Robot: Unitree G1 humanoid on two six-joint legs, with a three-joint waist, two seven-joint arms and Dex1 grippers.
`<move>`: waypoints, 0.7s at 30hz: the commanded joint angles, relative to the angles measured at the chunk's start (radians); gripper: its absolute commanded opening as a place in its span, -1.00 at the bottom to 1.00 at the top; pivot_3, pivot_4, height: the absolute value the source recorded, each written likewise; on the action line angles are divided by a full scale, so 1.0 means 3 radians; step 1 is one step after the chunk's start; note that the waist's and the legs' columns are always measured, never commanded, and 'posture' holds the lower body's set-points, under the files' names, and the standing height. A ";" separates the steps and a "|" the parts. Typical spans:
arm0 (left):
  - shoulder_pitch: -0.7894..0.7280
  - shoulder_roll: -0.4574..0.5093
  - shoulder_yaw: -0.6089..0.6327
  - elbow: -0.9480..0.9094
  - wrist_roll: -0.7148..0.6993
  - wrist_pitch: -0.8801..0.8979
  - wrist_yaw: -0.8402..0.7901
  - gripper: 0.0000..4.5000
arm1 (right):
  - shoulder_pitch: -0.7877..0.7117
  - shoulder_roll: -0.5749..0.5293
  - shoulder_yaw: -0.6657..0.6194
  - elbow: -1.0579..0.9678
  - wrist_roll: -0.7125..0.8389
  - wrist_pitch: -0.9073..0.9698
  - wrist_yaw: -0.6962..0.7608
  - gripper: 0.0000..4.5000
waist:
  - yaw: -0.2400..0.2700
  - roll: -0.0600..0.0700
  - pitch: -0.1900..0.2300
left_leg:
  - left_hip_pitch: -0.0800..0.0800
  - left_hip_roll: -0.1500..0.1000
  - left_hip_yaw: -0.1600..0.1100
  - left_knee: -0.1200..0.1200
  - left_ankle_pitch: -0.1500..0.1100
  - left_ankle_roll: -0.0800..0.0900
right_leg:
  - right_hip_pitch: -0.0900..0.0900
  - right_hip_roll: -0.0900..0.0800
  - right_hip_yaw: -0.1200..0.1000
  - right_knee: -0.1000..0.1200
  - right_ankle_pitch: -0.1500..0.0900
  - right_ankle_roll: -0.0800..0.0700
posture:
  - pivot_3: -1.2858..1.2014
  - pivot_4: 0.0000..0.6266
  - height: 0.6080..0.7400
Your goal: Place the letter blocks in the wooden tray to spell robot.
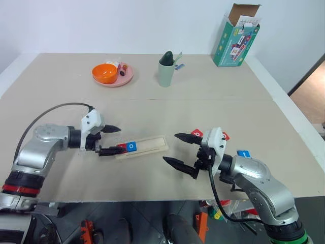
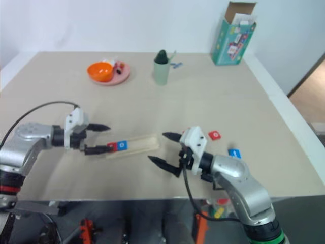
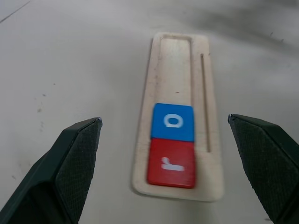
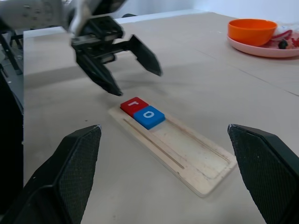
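You have a pale-wood tray (image 1: 147,146) near the tabletop's front edge, holding a red tile with a white "r" (image 3: 172,163) at its end and a blue tile with a white "o" (image 3: 173,122) touching it. Toward the front right corner lie two more red tiles (image 1: 197,133) and a blue one (image 1: 244,153), each with white marking. The tabletop (image 1: 167,109) is plain beige. Near its back edge you see an orange bowl (image 1: 104,73) on a pink plate (image 1: 127,77), a sage-green cup (image 1: 166,74), and a teal box (image 1: 234,40) with multicoloured print. Both grippers' fingers (image 3: 74,163) are black.
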 commanded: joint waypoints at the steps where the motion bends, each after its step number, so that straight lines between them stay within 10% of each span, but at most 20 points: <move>1: -0.0155 -0.0077 -0.0108 0.0245 0.0148 -0.0231 -0.0175 1.00 | -0.0019 0.0001 0.0026 -0.0067 -0.0058 -0.0136 0.0014 0.99 | 0.0000 0.0000 0.0000 | -0.0001 0.0000 0.0000 0.0002 0.0000 0.0000 | 0.0000 0.0000 -0.0001 0.0000 0.0000 0.0000 | 0.03 -0.52 1.00; 21: -0.0566 -0.0391 -0.0334 0.0992 0.0585 -0.0668 -0.0560 1.00 | 0.0136 0.0044 0.0085 -0.0114 -0.0177 -0.0227 -0.0102 0.99 | 0.0005 0.0000 0.0000 | -0.0002 0.0000 -0.0008 0.0010 0.0001 -0.0001 | 0.0003 0.0001 -0.0006 0.0006 0.0003 0.0000 | 0.03 -0.52 1.00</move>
